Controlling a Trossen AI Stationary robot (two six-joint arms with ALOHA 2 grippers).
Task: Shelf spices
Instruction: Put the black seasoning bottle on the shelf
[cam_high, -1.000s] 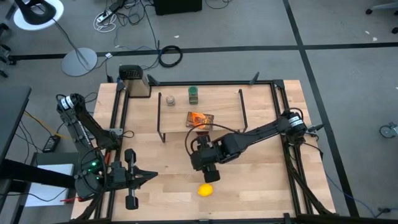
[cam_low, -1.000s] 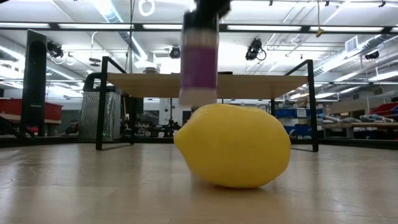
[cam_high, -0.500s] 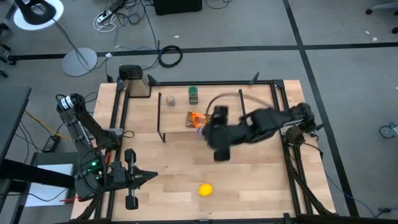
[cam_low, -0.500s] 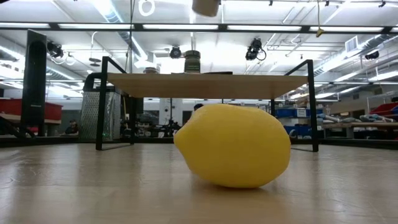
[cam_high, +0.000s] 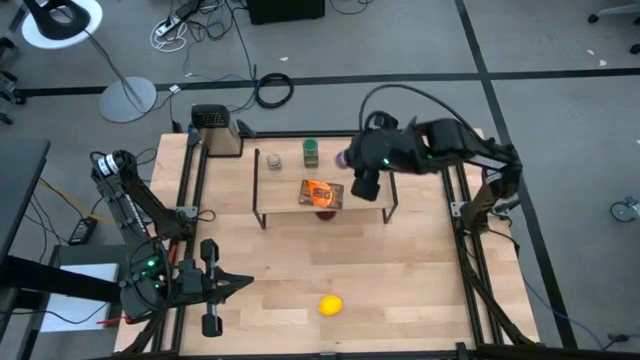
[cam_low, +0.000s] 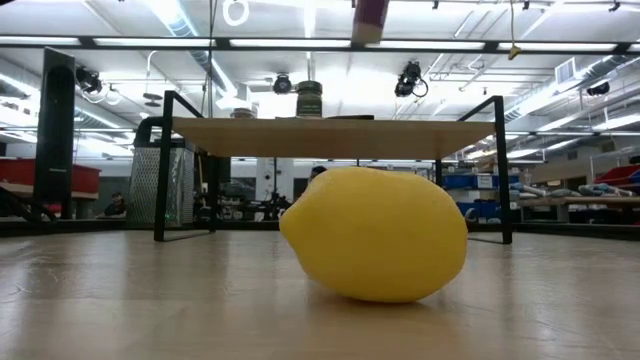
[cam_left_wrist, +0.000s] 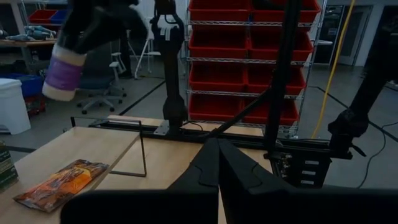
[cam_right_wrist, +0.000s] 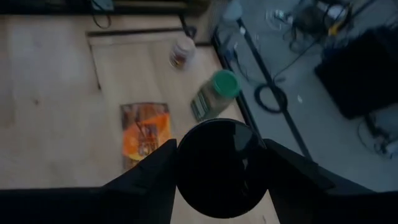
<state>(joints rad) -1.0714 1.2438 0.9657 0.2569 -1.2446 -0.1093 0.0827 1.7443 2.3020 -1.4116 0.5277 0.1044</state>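
Right gripper (cam_high: 352, 163) clamping cylindrical purple jar (cam_left_wrist: 64, 68), black lid (cam_right_wrist: 217, 165), over wooden shelf (cam_high: 365, 170). Left gripper (cam_high: 238, 285) held closed above plank table (cam_high: 400, 270). Glossy orange packet (cam_high: 321, 192) lying flat.

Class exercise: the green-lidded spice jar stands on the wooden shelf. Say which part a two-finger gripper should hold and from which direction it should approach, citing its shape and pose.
Grip the green jar across its sides, just below the lid, coming straight down from above. It stands upright on the shelf, its top unobstructed. The beige jar and orange packet sit apart from it, probably leaving room for jaws either side.
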